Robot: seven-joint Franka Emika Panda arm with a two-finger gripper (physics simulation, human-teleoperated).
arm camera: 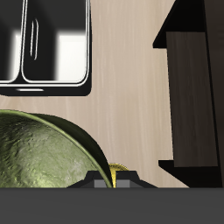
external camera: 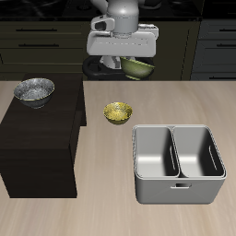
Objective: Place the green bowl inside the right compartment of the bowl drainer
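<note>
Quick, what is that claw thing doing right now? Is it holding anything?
Gripper: closed on the green bowl, lifted above the table at the back.

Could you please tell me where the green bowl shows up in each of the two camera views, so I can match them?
Exterior view: the green bowl hangs under the gripper, above the table's back edge, behind the yellow-gold bowl.
Wrist view: the green bowl fills the space right beside the gripper body, large and close.
Shared landmark: the bowl drainer, its two wells visible in both views.
</note>
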